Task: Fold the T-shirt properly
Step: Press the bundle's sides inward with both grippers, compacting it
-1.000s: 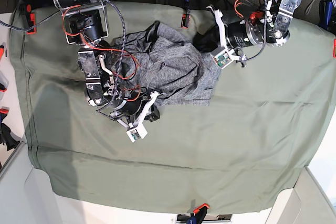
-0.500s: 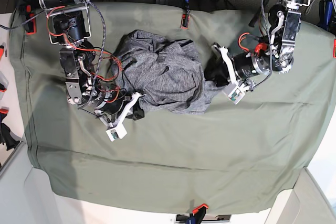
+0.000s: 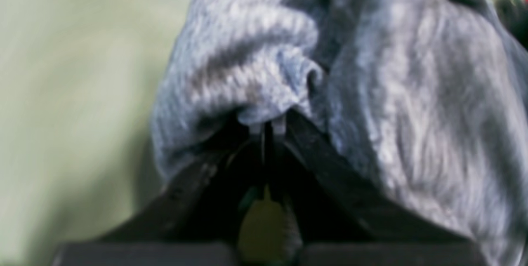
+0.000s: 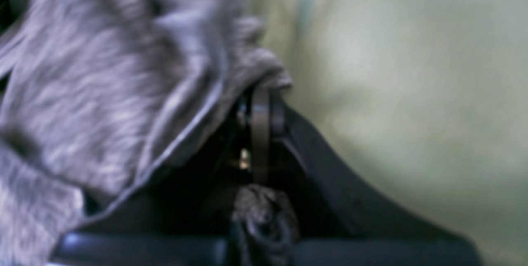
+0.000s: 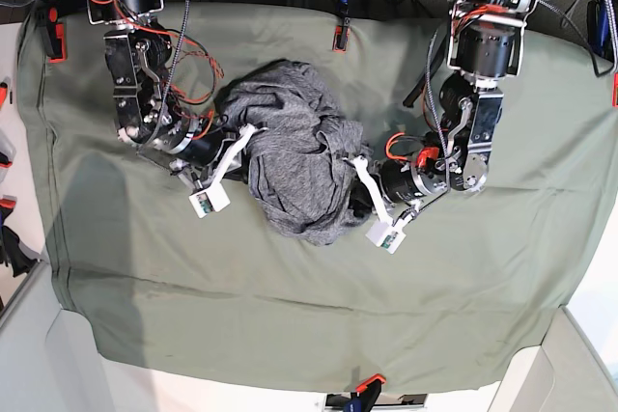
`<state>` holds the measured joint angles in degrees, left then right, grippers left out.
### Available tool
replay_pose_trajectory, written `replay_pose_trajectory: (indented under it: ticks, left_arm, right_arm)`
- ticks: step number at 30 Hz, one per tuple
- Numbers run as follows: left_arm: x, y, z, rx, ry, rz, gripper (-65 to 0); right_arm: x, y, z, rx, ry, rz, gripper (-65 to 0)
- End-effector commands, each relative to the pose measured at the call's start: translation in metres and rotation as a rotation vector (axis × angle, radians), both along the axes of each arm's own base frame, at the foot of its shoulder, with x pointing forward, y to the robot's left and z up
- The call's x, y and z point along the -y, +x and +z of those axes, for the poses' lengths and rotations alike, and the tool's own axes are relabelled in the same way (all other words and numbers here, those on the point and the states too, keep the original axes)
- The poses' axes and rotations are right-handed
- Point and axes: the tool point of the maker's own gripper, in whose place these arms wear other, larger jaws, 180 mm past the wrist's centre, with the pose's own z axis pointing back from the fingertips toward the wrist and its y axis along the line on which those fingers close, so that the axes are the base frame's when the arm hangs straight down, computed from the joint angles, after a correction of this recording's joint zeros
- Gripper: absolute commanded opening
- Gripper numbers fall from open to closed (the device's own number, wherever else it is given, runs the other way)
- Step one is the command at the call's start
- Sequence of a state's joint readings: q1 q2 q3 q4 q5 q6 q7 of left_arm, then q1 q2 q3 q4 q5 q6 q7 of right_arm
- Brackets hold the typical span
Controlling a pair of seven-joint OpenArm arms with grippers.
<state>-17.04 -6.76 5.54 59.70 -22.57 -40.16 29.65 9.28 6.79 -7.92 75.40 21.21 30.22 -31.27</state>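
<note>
The grey heathered T-shirt (image 5: 294,156) lies bunched in a wrinkled heap on the middle of the olive table cloth (image 5: 463,277). My left gripper (image 5: 355,183) presses into the heap's right side, and in the left wrist view the left gripper (image 3: 268,128) is shut on a thick fold of the T-shirt (image 3: 371,92). My right gripper (image 5: 245,142) meets the heap's left side. Seen from the right wrist, the right gripper (image 4: 260,92) is shut on a hemmed edge of the T-shirt (image 4: 103,84). Both wrist views are blurred.
Red clamps (image 5: 340,36) (image 5: 58,41) (image 5: 369,383) pin the cloth at the back, left and front edges. Both arms' cables and bodies hang over the back half of the table. White table corners (image 5: 29,354) show at the front.
My left gripper swung forward and toward the middle with its fold, while my right gripper moved back along the shirt's left side. The shirt has drawn together into a tighter heap.
</note>
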Motion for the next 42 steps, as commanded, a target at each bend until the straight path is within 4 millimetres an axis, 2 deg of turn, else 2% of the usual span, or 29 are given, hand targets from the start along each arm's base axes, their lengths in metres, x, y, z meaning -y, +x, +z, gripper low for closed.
replay_pose_trajectory:
  ticks: [1, 3, 6, 8, 11, 13, 16, 20, 24, 28, 31, 33, 36, 39, 42]
  left_arm:
    - [0.009, 0.013, 0.013, 0.023, -0.019, -0.004, -63.4]
    - [0.022, 0.018, 0.014, 0.012, -0.031, -0.021, -63.4]
    - [0.031, 0.024, 0.017, 0.016, -0.001, -0.068, -63.4]
    - [0.036, 0.026, 0.02, 0.018, 0.035, -0.109, -63.4]
    - [0.038, 0.029, 0.025, 0.006, 0.067, -0.141, -63.4]
    - [0.031, 0.034, 0.036, 0.01, 0.044, -0.13, -63.4]
    - [0.008, 0.038, 0.055, 0.024, 0.012, -0.11, -63.4]
    - [-0.025, 0.033, 0.082, 0.032, 0.035, -0.131, -63.4]
    - [-0.026, 0.011, 0.115, 0.047, -0.036, -0.201, -63.4]
    - [-0.021, -0.025, 0.107, 0.031, -0.023, -0.26, -63.4]
    - [-0.016, -0.051, 0.086, -0.019, -0.037, -0.273, -63.4]
    - [-0.016, -0.059, 0.072, -0.036, -0.022, -0.265, -63.4]
    - [-0.027, -0.048, 0.059, 0.039, 0.071, -0.219, -63.4]
    - [-0.035, -0.037, 0.057, 0.106, 0.128, -0.196, -63.4]
    - [-0.035, -0.032, 0.061, 0.118, 0.132, -0.195, -63.4]
  right_arm:
    - [-0.007, -0.001, 0.011, 0.024, 0.038, 0.009, -65.0]
    - [-0.017, -0.015, 0.01, 0.012, 0.07, 0.012, -65.0]
    - [-0.035, -0.031, 0.01, -0.006, 0.115, 0.015, -65.0]
    - [-0.044, -0.037, 0.012, -0.01, 0.138, 0.016, -65.0]
    - [-0.045, -0.036, 0.016, 0.002, 0.14, 0.017, -65.0]
    - [-0.039, -0.03, 0.02, 0.026, 0.119, 0.006, -65.0]
    - [-0.024, -0.02, 0.032, 0.069, 0.106, -0.031, -65.0]
    - [0.005, -0.003, 0.053, 0.137, 0.105, -0.119, -65.0]
    - [0.03, 0.006, 0.072, 0.189, 0.108, -0.18, -65.0]
    - [0.024, 0.007, 0.085, 0.203, 0.164, -0.175, -65.0]
    - [0.011, 0.007, 0.088, 0.208, 0.178, -0.146, -65.0]
    - [0.002, 0.008, 0.089, 0.214, 0.168, -0.116, -65.0]
    - [-0.01, 0.016, 0.098, 0.248, 0.141, -0.072, -65.0]
    - [-0.02, 0.023, 0.108, 0.283, 0.119, -0.033, -65.0]
    - [-0.035, 0.025, 0.106, 0.292, 0.087, 0.019, -65.0]
